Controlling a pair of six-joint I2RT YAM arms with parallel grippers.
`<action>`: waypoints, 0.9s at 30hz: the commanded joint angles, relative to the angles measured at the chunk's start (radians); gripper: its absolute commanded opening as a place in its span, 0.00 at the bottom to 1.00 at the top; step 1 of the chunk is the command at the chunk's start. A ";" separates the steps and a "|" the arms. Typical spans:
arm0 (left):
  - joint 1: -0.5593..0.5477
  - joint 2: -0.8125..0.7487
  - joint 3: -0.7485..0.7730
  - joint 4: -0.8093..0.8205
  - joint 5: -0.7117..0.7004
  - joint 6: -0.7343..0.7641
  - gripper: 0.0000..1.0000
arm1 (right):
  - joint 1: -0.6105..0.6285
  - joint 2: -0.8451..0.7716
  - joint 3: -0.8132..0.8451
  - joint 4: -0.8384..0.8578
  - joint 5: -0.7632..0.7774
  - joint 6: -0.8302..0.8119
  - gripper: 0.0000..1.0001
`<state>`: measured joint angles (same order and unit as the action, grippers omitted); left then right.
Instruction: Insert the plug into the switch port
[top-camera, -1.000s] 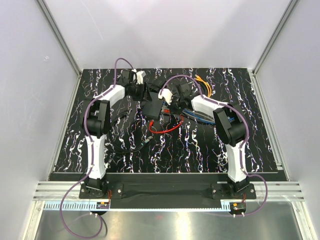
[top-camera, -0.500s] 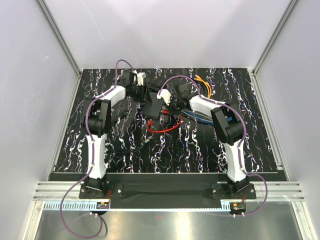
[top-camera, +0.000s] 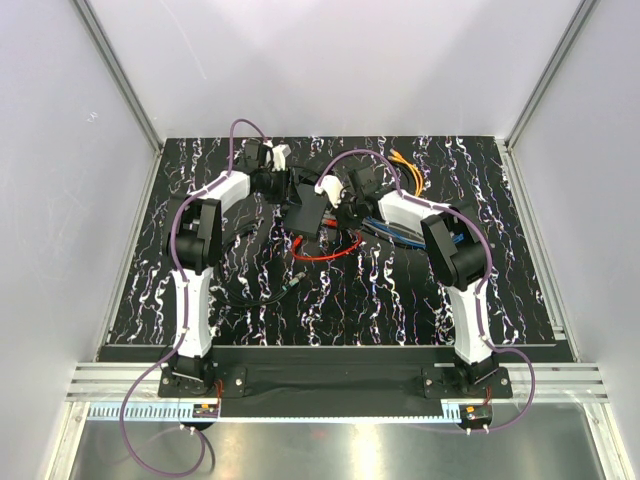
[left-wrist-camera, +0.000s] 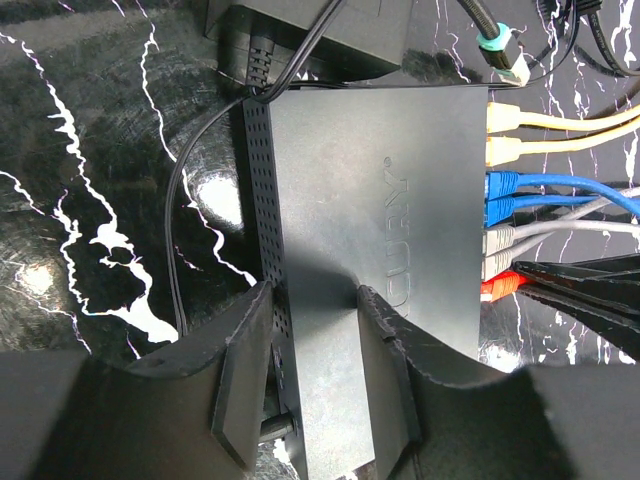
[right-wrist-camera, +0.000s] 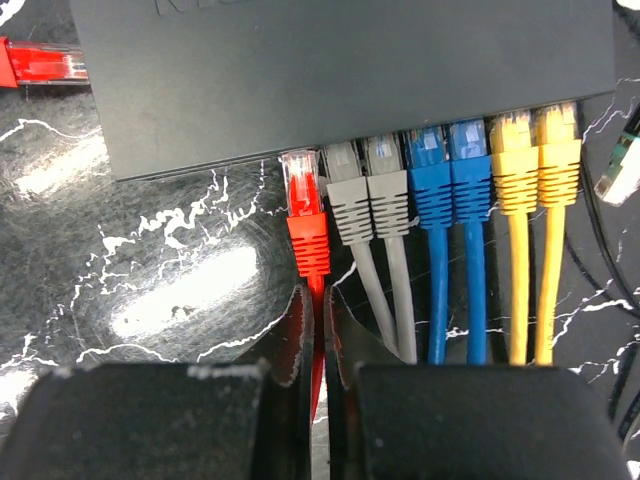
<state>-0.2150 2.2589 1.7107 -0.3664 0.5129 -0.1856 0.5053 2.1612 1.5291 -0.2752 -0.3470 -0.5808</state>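
While flanking the switch (top-camera: 305, 214), pinching the red cable (right-wrist-camera: 317, 375) tight in the right gripper (right-wrist-camera: 318, 300), plug (right-wrist-camera: 303, 215) at the switch's end port; straddling its vented edge with the left gripper (left-wrist-camera: 312, 300), clamping unclear.

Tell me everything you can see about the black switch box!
The switch is a flat, dark, matte box, plastic by its look, resting on the marbled table. Small vent holes run along one side, and raised letters mark its top. One long edge holds a row of sockets, filled by two yellow plugs, two blue plugs, two grey plugs, with a red plug at the end socket. The left gripper straddles its vented edge; whether it squeezes is unclear.
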 joint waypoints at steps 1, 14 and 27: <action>-0.018 0.004 0.020 0.038 0.067 -0.018 0.40 | 0.025 -0.049 0.000 0.090 -0.026 0.045 0.00; -0.030 -0.001 0.004 0.035 0.067 -0.014 0.38 | 0.038 -0.097 -0.029 0.136 -0.050 0.065 0.00; -0.040 -0.001 0.000 0.037 0.068 -0.012 0.38 | 0.041 -0.118 -0.007 0.108 -0.061 0.038 0.00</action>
<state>-0.2150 2.2589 1.7103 -0.3641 0.5121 -0.1852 0.5091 2.1250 1.4860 -0.2314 -0.3508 -0.5346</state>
